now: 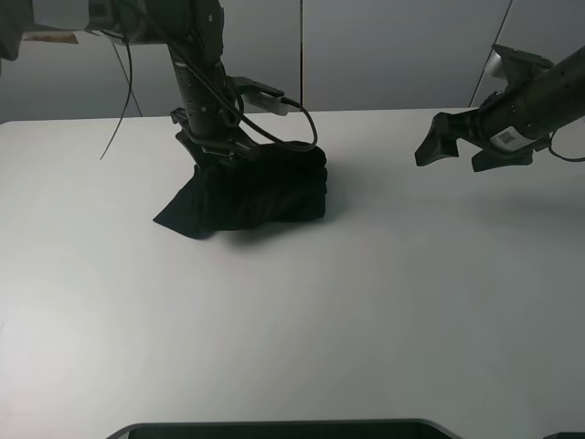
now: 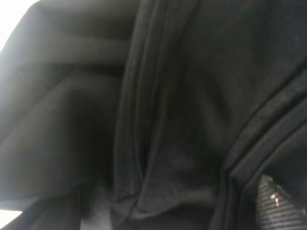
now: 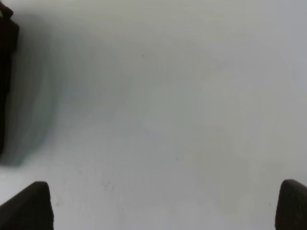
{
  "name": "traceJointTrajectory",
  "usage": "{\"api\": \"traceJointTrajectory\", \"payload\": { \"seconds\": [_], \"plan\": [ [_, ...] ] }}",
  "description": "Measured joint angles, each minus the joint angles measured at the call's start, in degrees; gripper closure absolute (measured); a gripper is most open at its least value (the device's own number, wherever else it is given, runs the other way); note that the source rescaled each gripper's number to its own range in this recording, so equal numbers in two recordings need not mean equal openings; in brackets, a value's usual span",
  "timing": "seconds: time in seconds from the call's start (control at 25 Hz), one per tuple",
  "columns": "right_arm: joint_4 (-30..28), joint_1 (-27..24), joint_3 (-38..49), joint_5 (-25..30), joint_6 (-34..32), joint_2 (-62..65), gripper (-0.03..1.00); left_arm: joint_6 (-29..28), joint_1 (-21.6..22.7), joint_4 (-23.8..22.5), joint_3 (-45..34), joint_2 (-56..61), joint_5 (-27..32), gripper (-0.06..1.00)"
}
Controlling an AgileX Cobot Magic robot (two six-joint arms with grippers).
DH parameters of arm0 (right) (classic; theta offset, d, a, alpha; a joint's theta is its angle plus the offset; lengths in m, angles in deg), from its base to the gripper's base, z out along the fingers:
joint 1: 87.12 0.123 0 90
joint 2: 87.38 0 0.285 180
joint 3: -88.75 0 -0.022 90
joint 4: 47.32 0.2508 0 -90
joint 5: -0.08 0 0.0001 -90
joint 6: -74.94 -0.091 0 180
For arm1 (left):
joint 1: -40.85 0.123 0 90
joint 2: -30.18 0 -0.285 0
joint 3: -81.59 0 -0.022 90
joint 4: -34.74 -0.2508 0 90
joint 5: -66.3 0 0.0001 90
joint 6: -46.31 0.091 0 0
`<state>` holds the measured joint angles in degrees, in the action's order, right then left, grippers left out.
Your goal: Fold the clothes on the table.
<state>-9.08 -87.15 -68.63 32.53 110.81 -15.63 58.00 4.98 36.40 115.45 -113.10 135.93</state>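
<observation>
My left end effector (image 1: 212,146) pressed spread-jawed onto the bundled black T-shirt (image 1: 251,192) left of the worktop's (image 1: 366,302) centre, while my right end effector (image 1: 448,146) hovered released, well apart rightward.

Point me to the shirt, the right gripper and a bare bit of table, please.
shirt (image 1: 251,187): exterior high view, middle of the bunched black cloth.
right gripper (image 1: 454,150): exterior high view, between its open fingertips.
table (image 1: 366,311): exterior high view, bare white top.
</observation>
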Motion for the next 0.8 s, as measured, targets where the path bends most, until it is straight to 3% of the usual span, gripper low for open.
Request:
{"api": "traceJointTrajectory", "payload": {
  "seconds": [0.24, 0.44, 0.8],
  "plan": [
    [0.0, 0.0, 0.0, 0.55, 0.0, 0.25, -0.03, 0.32, 0.38, -0.43, 0.0, -1.14, 0.0, -0.02],
    [-1.17, 0.0, 0.0, 2.88, -0.13, 5.38, -0.03, 0.54, 0.47, 0.72, 0.0, 5.83, -1.92, -0.02],
    [-11.58, 0.0, -1.37, 16.38, -6.55, 27.39, -0.03, -0.6, 0.96, 0.43, 0.0, 24.57, -0.29, -0.05]
  ]
}}
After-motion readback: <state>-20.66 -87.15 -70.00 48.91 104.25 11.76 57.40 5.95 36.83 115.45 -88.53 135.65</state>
